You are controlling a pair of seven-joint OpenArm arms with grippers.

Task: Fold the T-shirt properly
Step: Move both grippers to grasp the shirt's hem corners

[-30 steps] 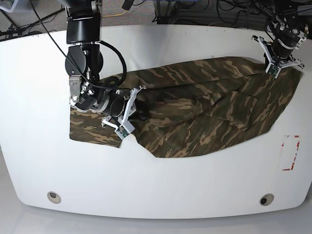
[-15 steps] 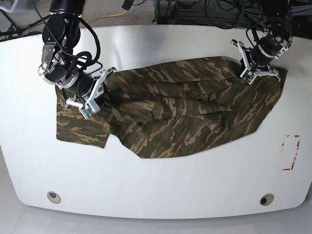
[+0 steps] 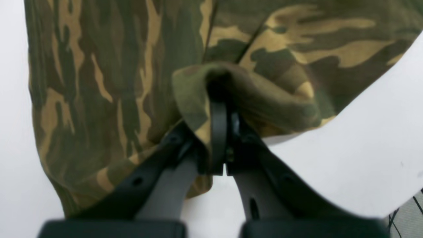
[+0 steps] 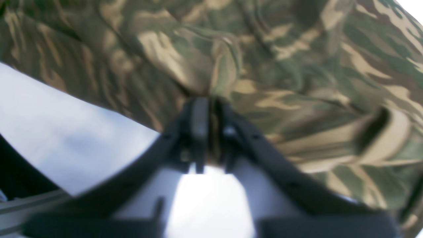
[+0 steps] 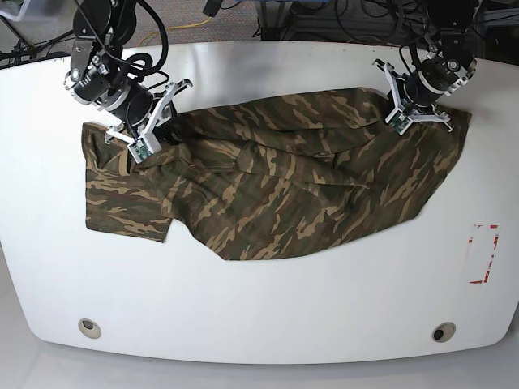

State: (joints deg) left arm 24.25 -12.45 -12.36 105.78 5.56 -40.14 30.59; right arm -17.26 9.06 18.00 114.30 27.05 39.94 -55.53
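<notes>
T-shirt (image 5: 276,186), soft camo cloth, has been dragged leftward across the white counter (image 5: 259,308) and lies spread flatter. Left claw (image 3: 219,99) is pinched on its edge; right claw (image 4: 206,99) looks clamped on fabric.

Hidden or unclear: my right gripper (image 4: 206,132) view blurred, so grip on T-shirt (image 4: 281,66) undecidable. Cloth bunched over my left gripper (image 3: 219,109) fingertips hides them. Both wrist views crop the shirt.
</notes>
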